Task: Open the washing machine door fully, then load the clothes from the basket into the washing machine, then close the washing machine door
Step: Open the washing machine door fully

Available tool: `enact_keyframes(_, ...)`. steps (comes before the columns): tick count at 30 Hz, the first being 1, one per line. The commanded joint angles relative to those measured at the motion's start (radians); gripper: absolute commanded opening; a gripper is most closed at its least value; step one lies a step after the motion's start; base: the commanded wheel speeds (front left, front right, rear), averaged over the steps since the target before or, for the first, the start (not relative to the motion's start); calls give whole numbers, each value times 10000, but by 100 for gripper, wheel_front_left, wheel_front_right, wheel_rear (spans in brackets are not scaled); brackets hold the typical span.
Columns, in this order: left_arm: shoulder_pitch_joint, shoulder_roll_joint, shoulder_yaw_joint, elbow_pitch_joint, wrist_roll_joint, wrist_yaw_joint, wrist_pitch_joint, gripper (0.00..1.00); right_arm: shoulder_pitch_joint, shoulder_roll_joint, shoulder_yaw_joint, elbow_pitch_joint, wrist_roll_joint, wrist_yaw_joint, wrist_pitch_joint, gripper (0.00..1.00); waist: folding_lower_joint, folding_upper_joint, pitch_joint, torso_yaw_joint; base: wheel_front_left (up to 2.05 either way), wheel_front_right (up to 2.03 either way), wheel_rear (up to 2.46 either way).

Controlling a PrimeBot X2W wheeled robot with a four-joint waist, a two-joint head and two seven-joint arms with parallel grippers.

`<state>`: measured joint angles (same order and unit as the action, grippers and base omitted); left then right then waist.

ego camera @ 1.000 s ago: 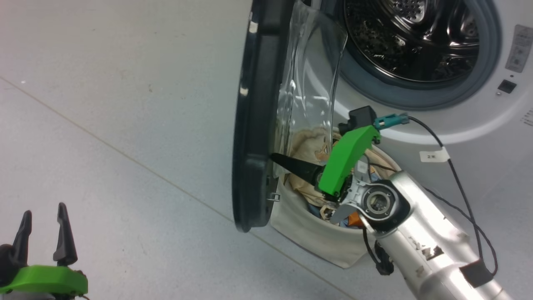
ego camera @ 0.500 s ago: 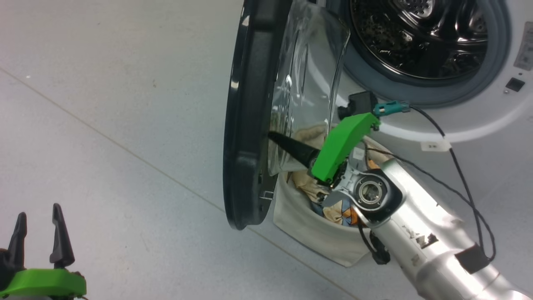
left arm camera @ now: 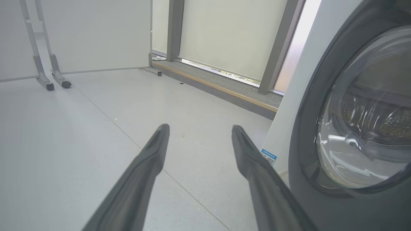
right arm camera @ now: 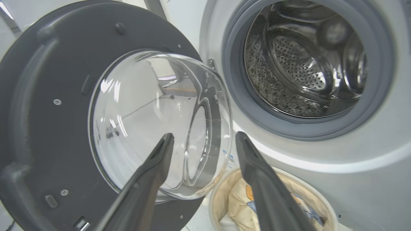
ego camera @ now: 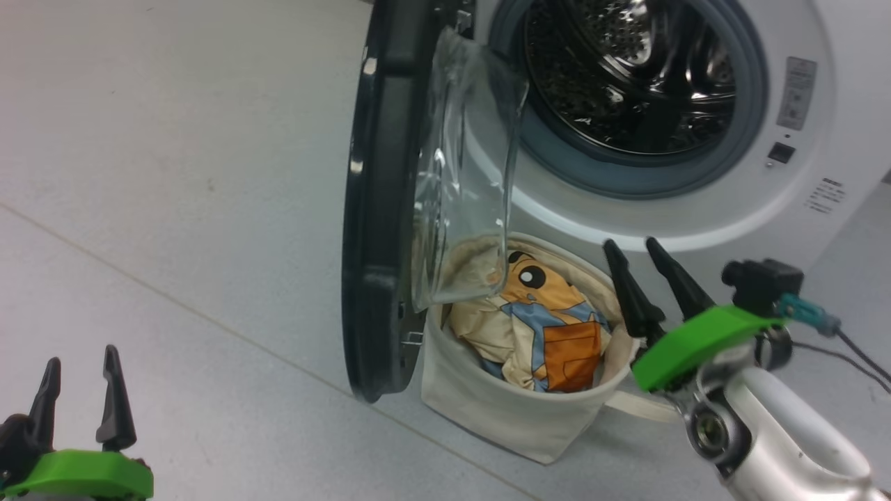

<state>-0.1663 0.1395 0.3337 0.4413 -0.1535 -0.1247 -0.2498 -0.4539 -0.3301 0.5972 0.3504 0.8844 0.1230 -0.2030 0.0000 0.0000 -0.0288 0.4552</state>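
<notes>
Two grippers, both spread wide and empty. Left gripper (ego camera: 80,356) hangs low at the robot's left over bare grey floor (ego camera: 174,209), well apart from the work; its wrist view looks past its own fingers (left arm camera: 144,170) to the outer face of the door.

Change: a second ago the right gripper (ego camera: 631,243) had its fingers pinched together, tip against the inner face of the washing machine door (ego camera: 379,209), reaching over the basket. Now it is drawn back to the right of the basket (ego camera: 487,396), fingers parted, touching nothing.

Judgement: the push on the door is finished and the arm is freed for the loading step; nothing is loaded yet.

The basket is soft cream canvas, round and slightly slumped, and stands on the floor just below the drum mouth. The clothes (ego camera: 550,327) lie crumpled inside, cream cloth with the orange-and-blue cartoon print on top. I cannot tell a second garment apart.

The door stands edge-on in the head view, swung well off the mouth. Its rim is glossy black, and its glass bowl (ego camera: 466,174) is clear, bulging and reflective, overlapping the basket's left rim. It may crowd a reach from that side.

Farthest is the washing machine (ego camera: 696,223), with a smooth white front, a matte grey rubber ring (right arm camera: 289,128) and a perforated steel drum (right arm camera: 298,64), which is empty.
</notes>
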Motion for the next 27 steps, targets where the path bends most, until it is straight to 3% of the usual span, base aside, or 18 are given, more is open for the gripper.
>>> enact_keyframes(1, -228, 283, 223, -321, -31, -50, -120, 100, 113, -117, -96, -212, -213, 77, -220, 100, 0, 0, -92, -196, 0, 0, 0)
enact_keyframes(5, -112, 260, 196, -362, -114, -54, -120, 100, 1136, 81, -997, 127, -2163, 77, -573, 100, 0, 0, -105, -573, 0, 0, 0)
enact_keyframes(13, -151, 264, 103, -409, -171, -57, -120, 100, 2686, 1069, -3110, -1131, -4911, 77, -585, 100, 0, 0, -2, -820, 0, 0, 0)
enact_keyframes(27, -149, 282, -39, -304, -242, -58, -120, 100, 3260, 1534, -3580, -1465, -5658, 77, -587, 100, 0, 0, -40, -852, 0, 0, 0)
